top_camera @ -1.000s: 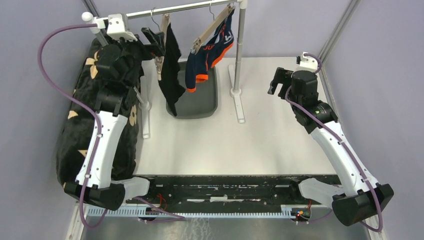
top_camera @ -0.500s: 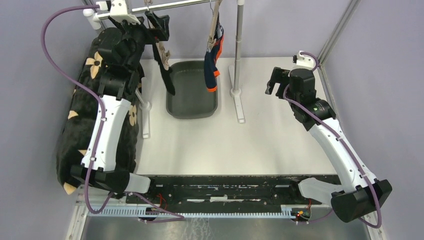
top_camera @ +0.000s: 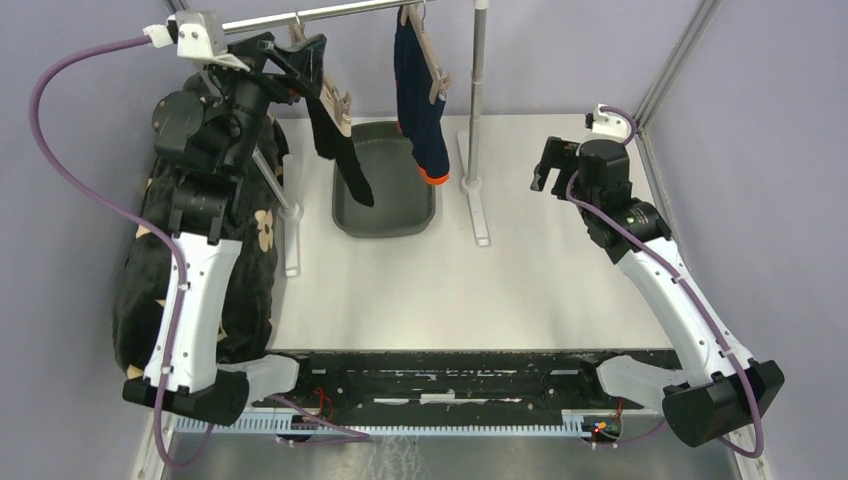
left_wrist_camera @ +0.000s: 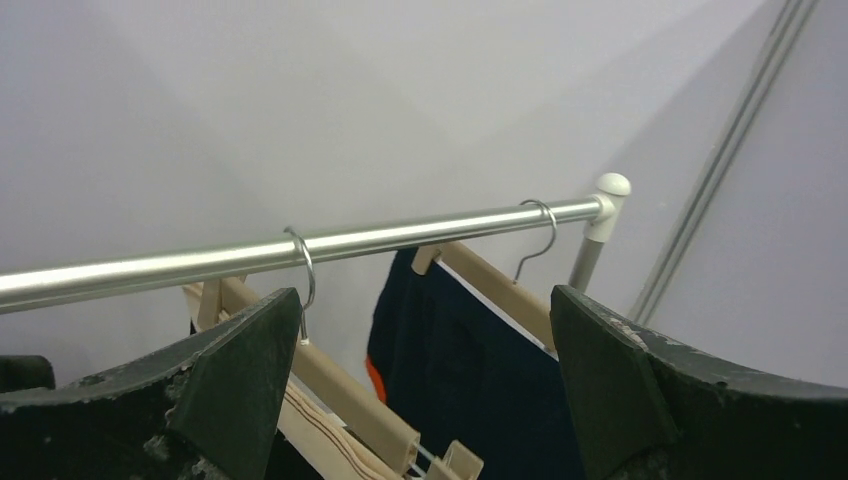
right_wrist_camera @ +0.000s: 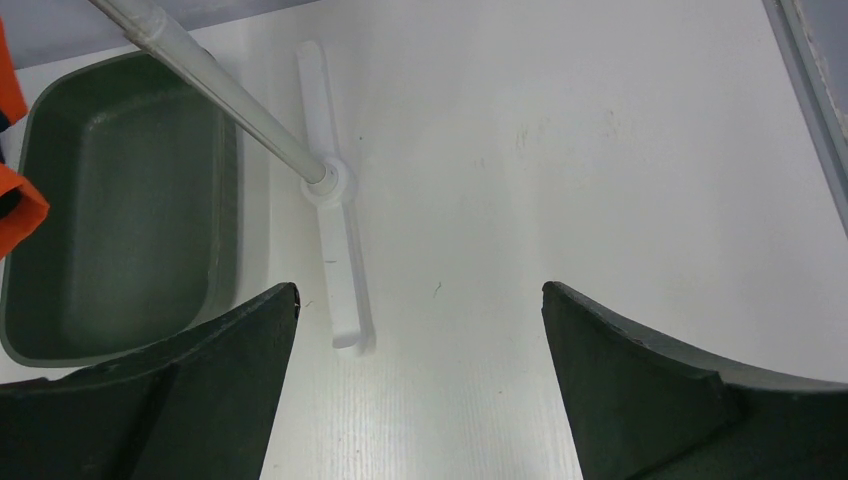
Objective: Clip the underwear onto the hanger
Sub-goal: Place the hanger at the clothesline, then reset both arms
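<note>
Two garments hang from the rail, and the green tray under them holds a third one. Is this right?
No. The green tray holds nothing; the right wrist view shows its bare bottom. The black underwear and the navy underwear do hang from the rail.

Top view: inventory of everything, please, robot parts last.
table: 1, white, under everything
rail: 1, silver, across the back
hangers: 2, pale wood, on the rail
black underwear: 1, black, on left hanger
navy underwear: 1, navy with orange trim, on right hanger
tray: 1, dark green, on table below the garments
flowered bundle: 1, black and beige, table's left edge
left end effector: 1, black, open, by left hanger
right end effector: 1, black, open, above table's right side
</note>
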Motion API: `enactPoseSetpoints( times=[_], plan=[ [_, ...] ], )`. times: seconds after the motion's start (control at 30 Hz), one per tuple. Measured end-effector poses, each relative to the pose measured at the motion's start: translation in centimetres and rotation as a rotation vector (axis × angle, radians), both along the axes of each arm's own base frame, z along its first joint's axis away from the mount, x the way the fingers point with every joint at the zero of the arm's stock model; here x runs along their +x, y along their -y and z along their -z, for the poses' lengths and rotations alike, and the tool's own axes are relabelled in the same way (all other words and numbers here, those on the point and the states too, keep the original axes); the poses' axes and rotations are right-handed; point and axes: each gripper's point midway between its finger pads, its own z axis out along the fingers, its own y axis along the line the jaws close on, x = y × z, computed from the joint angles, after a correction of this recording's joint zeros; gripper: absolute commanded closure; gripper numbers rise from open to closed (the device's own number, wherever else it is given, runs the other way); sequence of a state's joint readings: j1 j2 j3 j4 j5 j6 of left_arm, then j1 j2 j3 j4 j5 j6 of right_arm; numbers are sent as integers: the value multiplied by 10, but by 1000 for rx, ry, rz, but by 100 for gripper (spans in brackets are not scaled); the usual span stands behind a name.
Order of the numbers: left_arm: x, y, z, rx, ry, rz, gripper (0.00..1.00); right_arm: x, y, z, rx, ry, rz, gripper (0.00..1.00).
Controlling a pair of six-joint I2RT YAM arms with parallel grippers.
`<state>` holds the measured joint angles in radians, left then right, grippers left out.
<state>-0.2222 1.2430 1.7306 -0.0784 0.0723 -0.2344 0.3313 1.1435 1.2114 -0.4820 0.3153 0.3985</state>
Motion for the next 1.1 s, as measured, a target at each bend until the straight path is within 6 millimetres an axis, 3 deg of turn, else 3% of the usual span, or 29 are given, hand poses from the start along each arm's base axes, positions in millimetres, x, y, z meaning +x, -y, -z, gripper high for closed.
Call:
enactPoseSetpoints(
  times=[0.17,0.47,0.67,1.1],
  plan=[
    [-28,5,0,-21,47,63,1,-3,4,11,-12,-17,12,0],
    [-46,16,7,-65,73,156,1,-14,17,33,-39,-44,61,0],
    [-49,19,13,-74,70,174,1,-23,27,36,-51,-42,98,0],
    [-41,19,38,-71,23,165,1,-21,25,39,-49,-51,92,0]
  ],
)
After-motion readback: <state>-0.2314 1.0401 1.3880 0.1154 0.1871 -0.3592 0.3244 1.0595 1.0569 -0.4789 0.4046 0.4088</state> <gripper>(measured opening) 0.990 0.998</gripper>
